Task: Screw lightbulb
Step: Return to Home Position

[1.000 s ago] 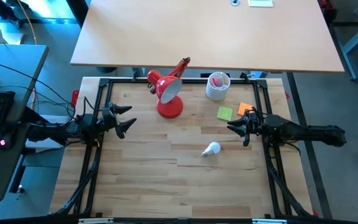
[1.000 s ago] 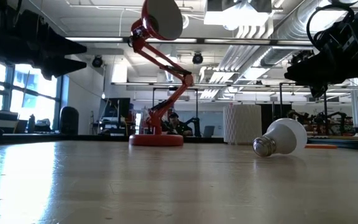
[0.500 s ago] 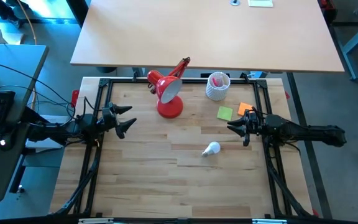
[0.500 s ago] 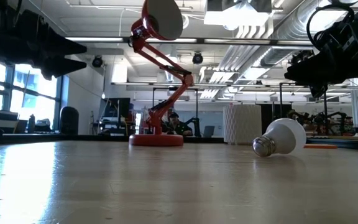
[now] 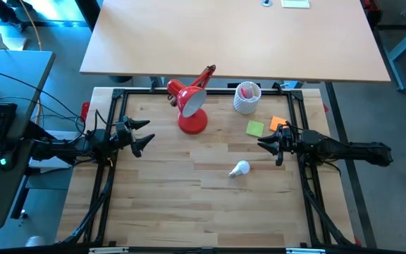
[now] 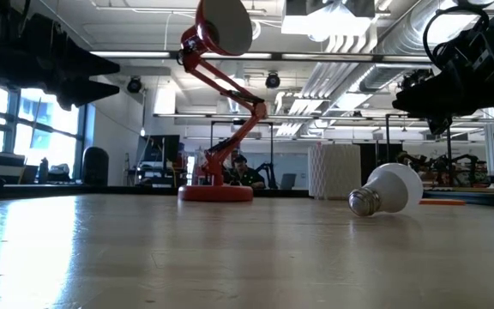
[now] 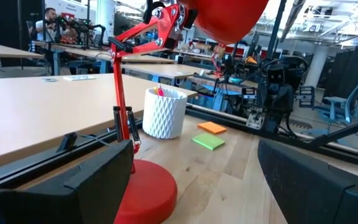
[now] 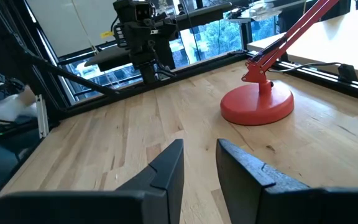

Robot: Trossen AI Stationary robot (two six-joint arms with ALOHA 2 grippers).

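Your lightbulb [image 5: 240, 168] lies on its side on the table [image 5: 189, 204], apart from both arms. Just beyond it, your left gripper [image 5: 146, 134] hangs spread wide and your right gripper [image 5: 268, 144] narrowly parted. Farther back stands the red lamp [image 5: 191, 106].

Lamp [image 5: 191, 106] is showing solid red over shade, arm and round base. Lightbulb [image 5: 240, 168], nearer the front edge than the lamp, is reading plain white with a silvery-grey screw end. Cup [image 5: 247, 98] beside the lamp is showing white in a perforated diamond lattice, with something pink inside. Past the lamp on the cup's side, one note [image 5: 255, 128] is showing green and a second note [image 5: 278, 123] orange. Bench [image 5: 189, 204] is showing pale wood planks. Left gripper [image 5: 146, 134] and right gripper [image 5: 266, 147] are both reading black.
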